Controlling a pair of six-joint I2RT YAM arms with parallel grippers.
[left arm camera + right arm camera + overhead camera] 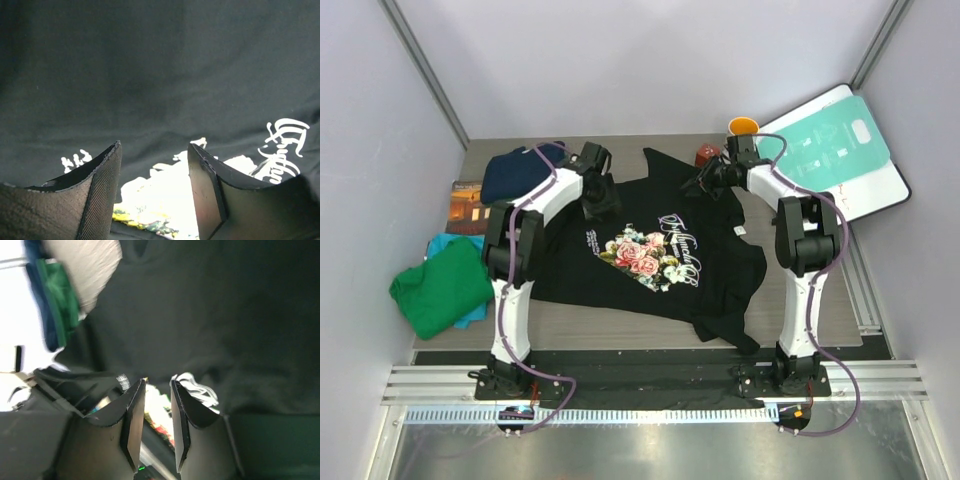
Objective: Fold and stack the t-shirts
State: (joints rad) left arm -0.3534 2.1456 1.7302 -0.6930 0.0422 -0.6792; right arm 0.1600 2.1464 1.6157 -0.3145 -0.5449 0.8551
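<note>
A black t-shirt (650, 250) with a pink rose print lies spread face up in the middle of the table. My left gripper (599, 204) hovers over its far left part, open, and the left wrist view shows black cloth, white lettering and part of the print past the left gripper (155, 146). At the shirt's far right edge is my right gripper (701, 185). In the right wrist view the right gripper (157, 382) stands narrowly open over the black cloth (210, 315), nothing between its fingers. A navy t-shirt (518, 170), a green t-shirt (440, 286) and a teal t-shirt (448, 243) lie at the left.
A small brown picture book (466, 206) lies at the left beside the navy shirt. A teal-and-white board (840, 150) leans at the back right, with an orange cup (743, 126) and a small red object (706, 155) near it. Grey walls close in both sides.
</note>
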